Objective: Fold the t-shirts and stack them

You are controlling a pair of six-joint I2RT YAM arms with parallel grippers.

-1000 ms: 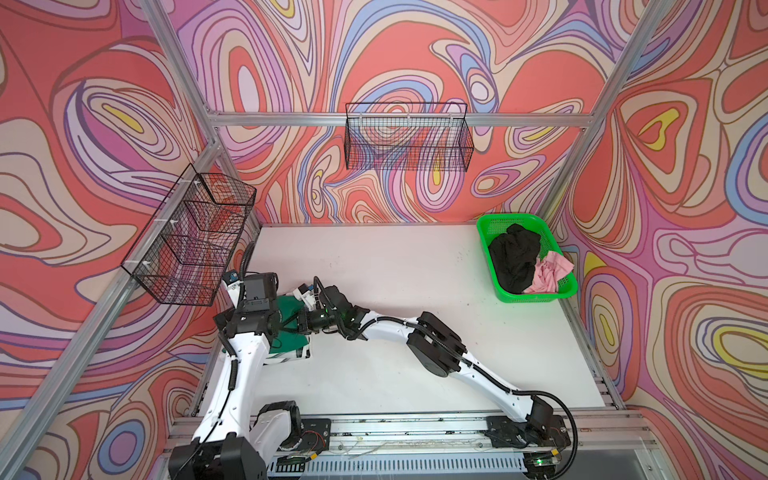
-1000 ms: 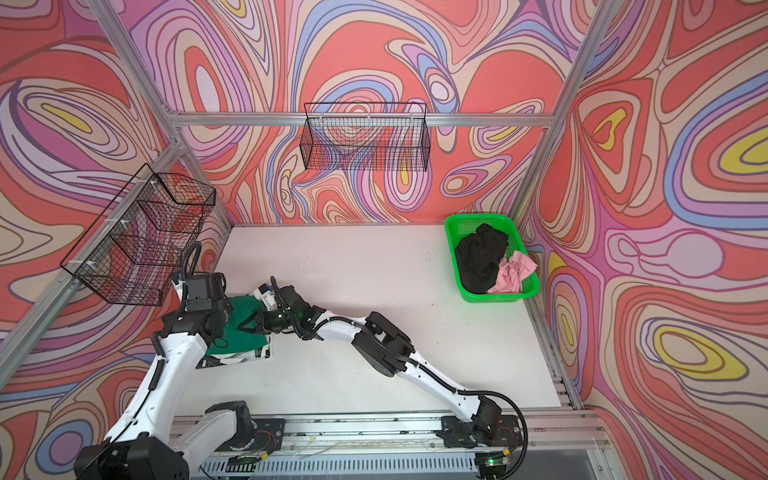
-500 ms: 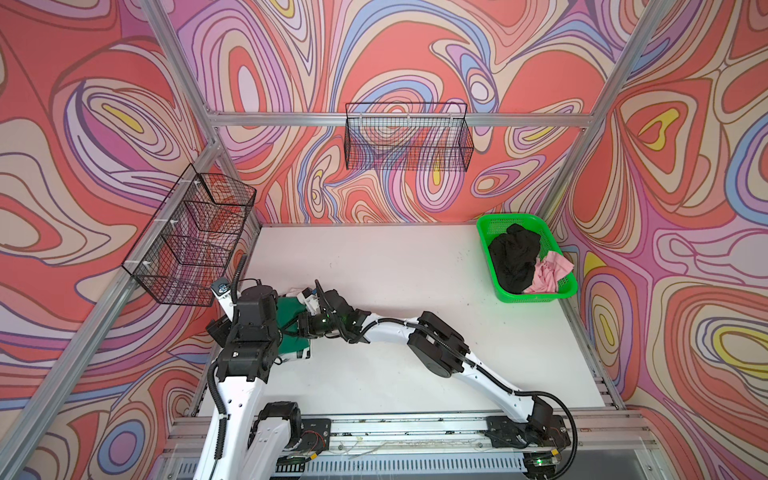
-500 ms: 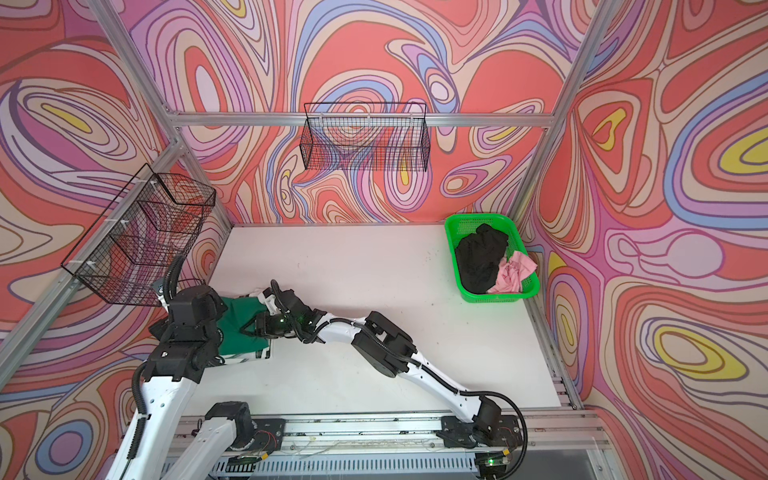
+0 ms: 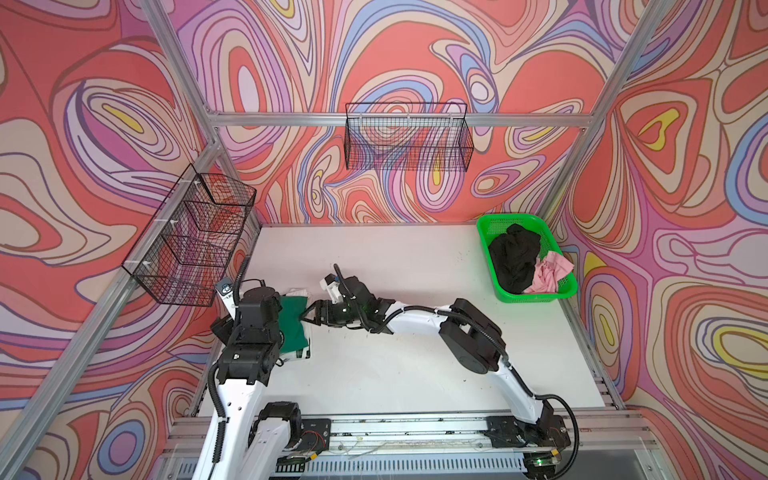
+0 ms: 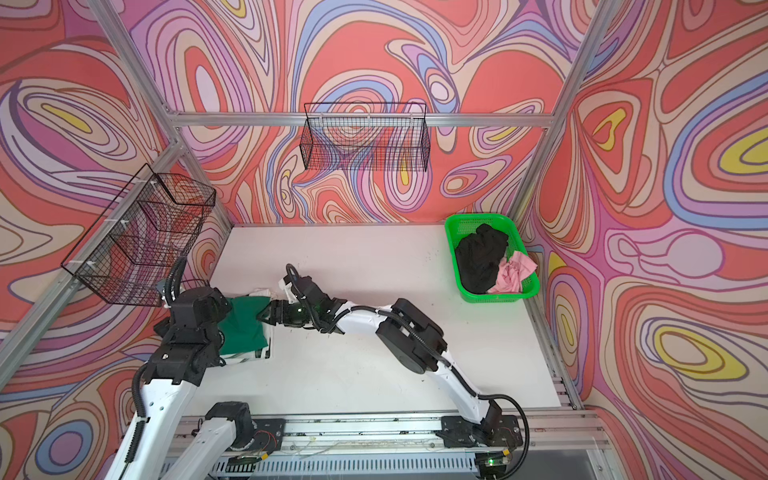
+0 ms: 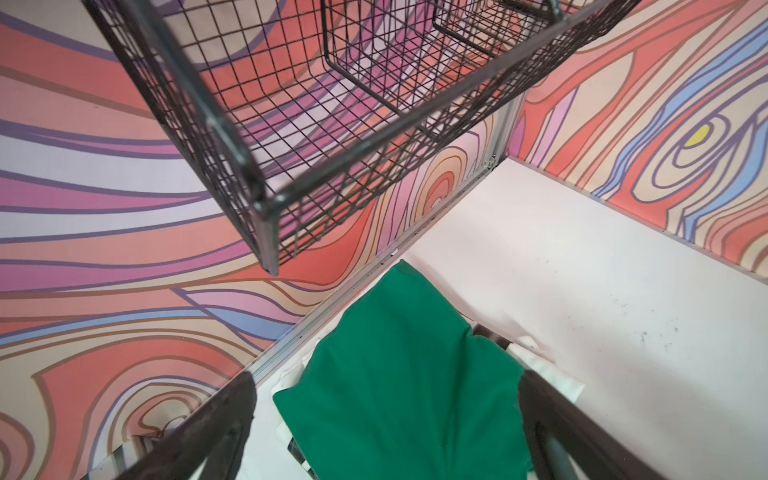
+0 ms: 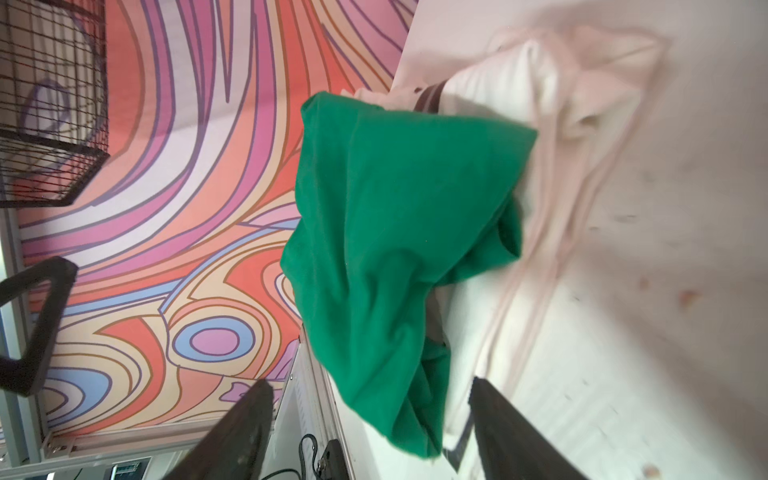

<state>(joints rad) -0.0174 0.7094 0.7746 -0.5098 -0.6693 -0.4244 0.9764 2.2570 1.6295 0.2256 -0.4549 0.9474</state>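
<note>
Hovering by dark green t-shirt (image 5: 291, 325), jaws spread, gripping nothing: left gripper (image 7: 384, 395), right gripper (image 8: 370, 388) | green shirt folded atop white t-shirt (image 8: 498, 87), table (image 5: 395, 374) left edge | black t-shirt (image 5: 515, 257), pink t-shirt (image 5: 548, 275) heaped in green basket (image 5: 536, 296), far right corner

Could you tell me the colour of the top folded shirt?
The shirt is green; right wrist view.
</note>
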